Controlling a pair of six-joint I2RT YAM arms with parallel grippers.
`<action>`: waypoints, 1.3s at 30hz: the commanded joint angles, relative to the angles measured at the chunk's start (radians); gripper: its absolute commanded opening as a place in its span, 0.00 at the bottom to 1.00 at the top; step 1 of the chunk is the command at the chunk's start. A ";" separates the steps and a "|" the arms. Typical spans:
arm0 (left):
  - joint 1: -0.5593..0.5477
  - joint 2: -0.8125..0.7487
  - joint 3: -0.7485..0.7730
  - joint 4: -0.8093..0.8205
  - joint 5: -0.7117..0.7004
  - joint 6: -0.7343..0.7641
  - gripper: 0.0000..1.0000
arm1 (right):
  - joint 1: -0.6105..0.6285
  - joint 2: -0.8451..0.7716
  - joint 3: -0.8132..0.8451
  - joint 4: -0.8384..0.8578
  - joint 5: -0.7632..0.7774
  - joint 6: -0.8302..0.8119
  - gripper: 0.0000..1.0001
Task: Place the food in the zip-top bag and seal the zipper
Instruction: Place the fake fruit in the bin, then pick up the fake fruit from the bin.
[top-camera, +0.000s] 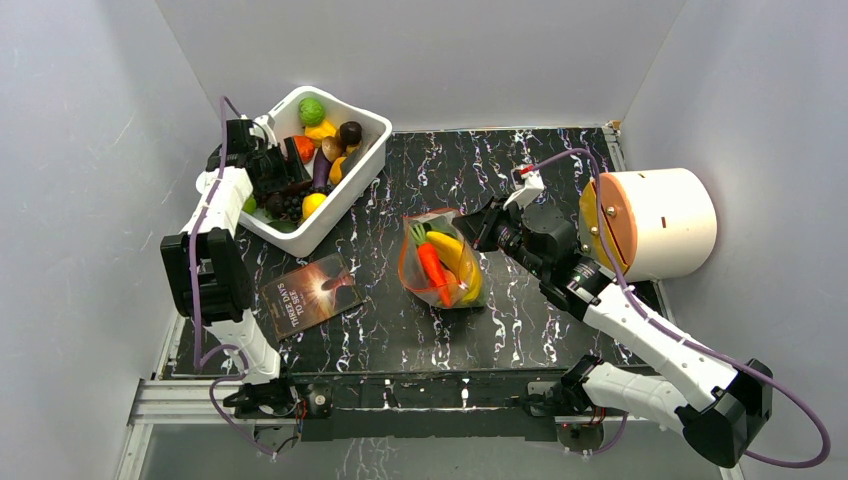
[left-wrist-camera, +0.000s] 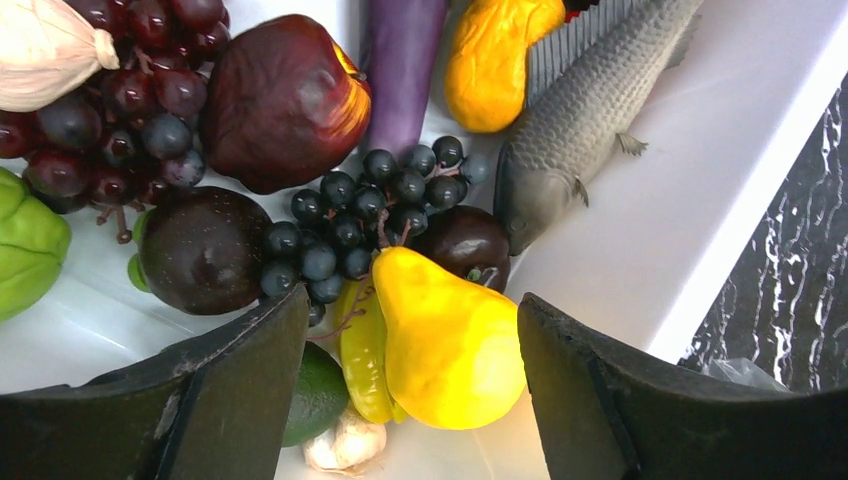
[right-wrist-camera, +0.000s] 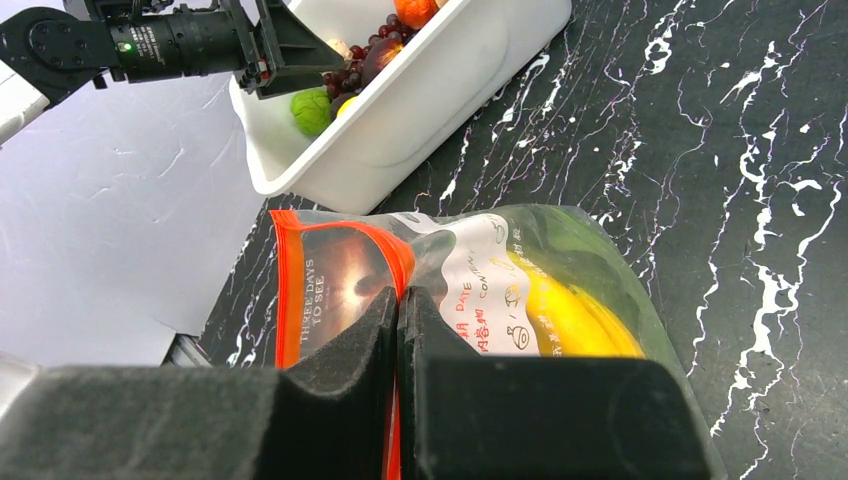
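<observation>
The zip-top bag (top-camera: 440, 262) lies mid-table and holds an orange carrot (top-camera: 432, 265), a yellow banana bunch (top-camera: 458, 258) and a green leafy piece. My right gripper (top-camera: 480, 226) is shut on the bag's mouth edge. In the right wrist view its jaws (right-wrist-camera: 398, 300) pinch the red-orange zipper (right-wrist-camera: 288, 290), with the bag (right-wrist-camera: 560, 245) bulging beyond. My left gripper (top-camera: 272, 178) is open over the white tub (top-camera: 362, 160). In the left wrist view it (left-wrist-camera: 412, 305) straddles a yellow pear (left-wrist-camera: 450, 345), beside black grapes (left-wrist-camera: 350, 215), a dark red apple (left-wrist-camera: 285, 100) and a grey fish (left-wrist-camera: 580, 120).
A dark booklet (top-camera: 310, 293) lies left of the bag near the left arm. A white cylinder with an orange face (top-camera: 655, 222) stands at the right edge. The tub holds several more toy foods, such as an aubergine (left-wrist-camera: 400, 60) and red grapes (left-wrist-camera: 120, 100).
</observation>
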 joint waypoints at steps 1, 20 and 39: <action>-0.001 -0.038 0.028 -0.048 0.083 -0.006 0.74 | -0.004 -0.034 0.013 0.131 -0.005 0.002 0.00; -0.001 -0.039 -0.059 -0.141 0.194 -0.033 0.74 | -0.003 -0.036 0.008 0.136 -0.016 0.021 0.00; -0.013 -0.004 -0.085 -0.143 0.212 -0.043 0.52 | -0.004 -0.025 0.012 0.144 -0.019 0.038 0.00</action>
